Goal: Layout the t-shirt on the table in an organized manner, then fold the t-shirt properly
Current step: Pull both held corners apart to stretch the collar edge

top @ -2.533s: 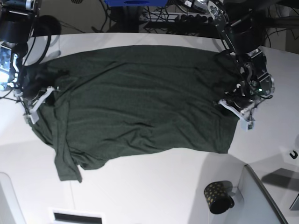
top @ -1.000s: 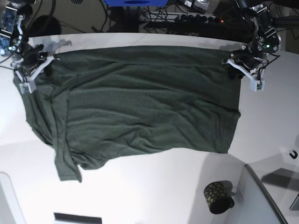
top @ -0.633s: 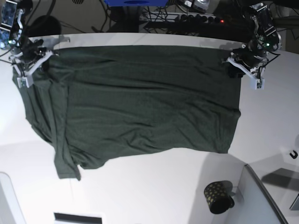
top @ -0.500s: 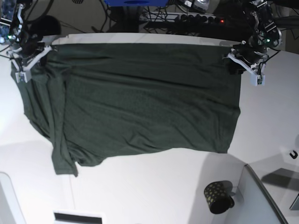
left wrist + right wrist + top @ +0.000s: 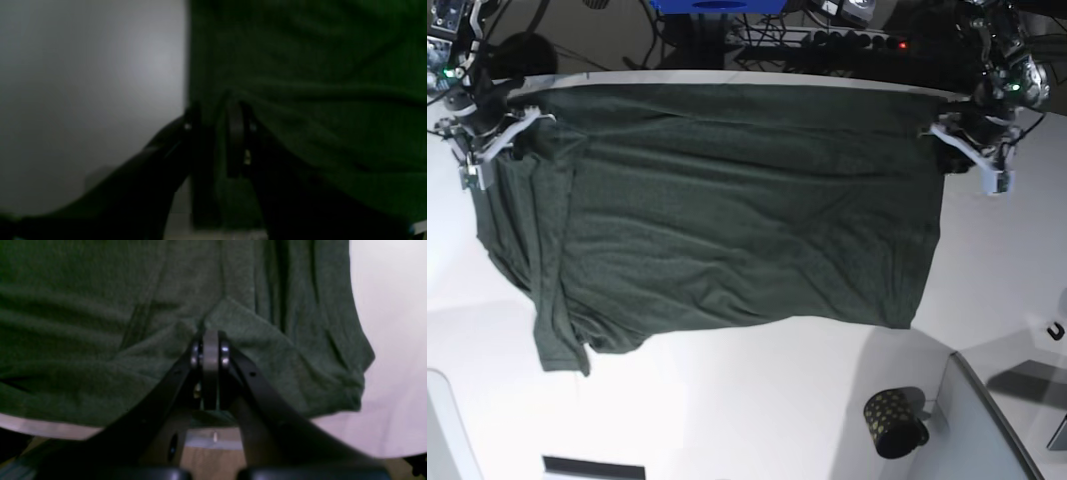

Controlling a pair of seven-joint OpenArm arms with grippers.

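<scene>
The dark green t-shirt lies spread across the white table, its top edge at the table's far rim. My left gripper is partly open at the shirt's far right corner; the left wrist view shows the fingers over green cloth. My right gripper is shut on the shirt's far left corner, where the cloth bunches. In the right wrist view the closed fingertips grip a fold of the shirt. A sleeve hangs down at the lower left.
A small dark gold-dotted mug stands at the front right, next to a grey tray-like panel. Cables and dark equipment lie beyond the table's far edge.
Both grippers have pulled the shirt's far corners toward the table's far edge and slightly outward. The cloth is now stretched flatter, its top edge reaching the far rim.
</scene>
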